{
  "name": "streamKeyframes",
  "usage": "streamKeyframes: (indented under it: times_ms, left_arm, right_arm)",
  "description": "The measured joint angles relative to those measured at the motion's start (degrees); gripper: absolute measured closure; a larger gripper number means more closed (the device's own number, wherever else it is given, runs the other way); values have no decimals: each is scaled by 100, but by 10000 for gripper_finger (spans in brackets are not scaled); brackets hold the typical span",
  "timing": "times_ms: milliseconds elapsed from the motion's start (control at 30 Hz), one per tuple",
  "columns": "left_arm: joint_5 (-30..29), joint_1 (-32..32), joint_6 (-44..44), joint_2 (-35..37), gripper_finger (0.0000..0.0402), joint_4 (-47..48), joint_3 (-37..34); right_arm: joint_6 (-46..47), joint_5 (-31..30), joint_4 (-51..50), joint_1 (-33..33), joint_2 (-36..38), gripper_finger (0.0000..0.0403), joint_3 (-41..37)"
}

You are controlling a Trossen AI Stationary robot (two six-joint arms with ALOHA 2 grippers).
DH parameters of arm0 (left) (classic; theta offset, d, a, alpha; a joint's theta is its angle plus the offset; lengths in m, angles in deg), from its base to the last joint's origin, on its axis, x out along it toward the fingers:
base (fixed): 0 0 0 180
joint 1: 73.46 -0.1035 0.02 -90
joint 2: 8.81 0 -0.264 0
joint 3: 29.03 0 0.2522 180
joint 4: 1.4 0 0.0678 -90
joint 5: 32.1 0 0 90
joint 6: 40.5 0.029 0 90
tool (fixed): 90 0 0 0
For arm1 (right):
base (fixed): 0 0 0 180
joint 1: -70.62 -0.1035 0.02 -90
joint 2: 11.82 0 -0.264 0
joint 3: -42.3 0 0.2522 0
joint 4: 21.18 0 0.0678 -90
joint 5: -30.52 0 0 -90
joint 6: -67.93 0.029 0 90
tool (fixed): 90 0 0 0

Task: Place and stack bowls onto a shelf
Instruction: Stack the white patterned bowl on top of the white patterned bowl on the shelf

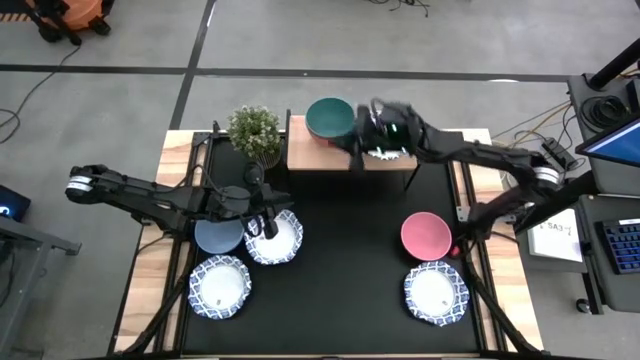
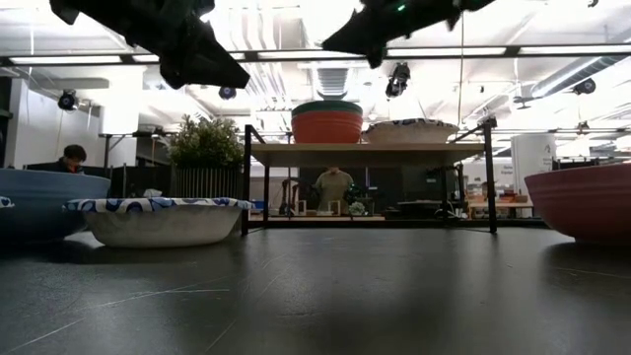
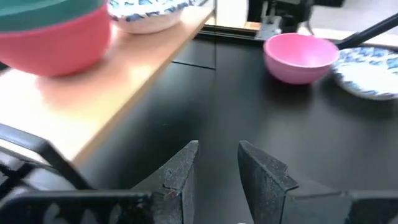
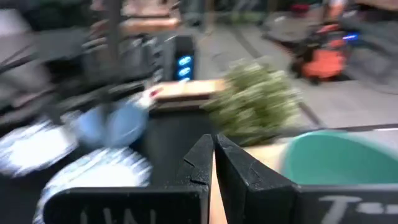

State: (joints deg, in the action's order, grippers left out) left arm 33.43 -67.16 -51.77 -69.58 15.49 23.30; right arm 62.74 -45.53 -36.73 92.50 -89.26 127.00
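On the shelf (image 1: 320, 152) a green bowl (image 1: 330, 118) sits nested in a red bowl (image 2: 326, 128). A white, blue-rimmed bowl (image 2: 409, 130) stands beside them on the board. My right gripper (image 4: 213, 163) hovers above the shelf between these bowls, shut and empty. My left gripper (image 3: 217, 165) is open and empty, above the blue-rimmed bowl (image 1: 278, 240) that rests on the mat. A grey-blue bowl (image 1: 216, 236), two more blue-rimmed bowls (image 1: 220, 287) (image 1: 436, 293) and a pink bowl (image 1: 427, 235) also rest on the mat.
A potted green plant (image 1: 254, 130) stands at the shelf's left end. The shelf's thin black legs (image 2: 246, 177) rise from the mat near the table's far edge. Bare black mat (image 1: 350, 260) lies between the left and right groups of bowls.
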Motion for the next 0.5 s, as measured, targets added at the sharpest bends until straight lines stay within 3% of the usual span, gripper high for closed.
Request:
streamKeyframes:
  times_ms: [167,333,500]
  left_arm:
    - [959,91,-883,-79,309,-8,4]
    - [1068,421,-1693,-518,319,223,131]
    - [1208,705,-2357,-1414,322,1250,921]
  right_arm:
    - [-63,26,-481,-842,1026,394,-795]
    - [-8,-42,-692,-1529,1884,394,-1811]
    - [173,-49,-412,-1876,2706,394,-2750]
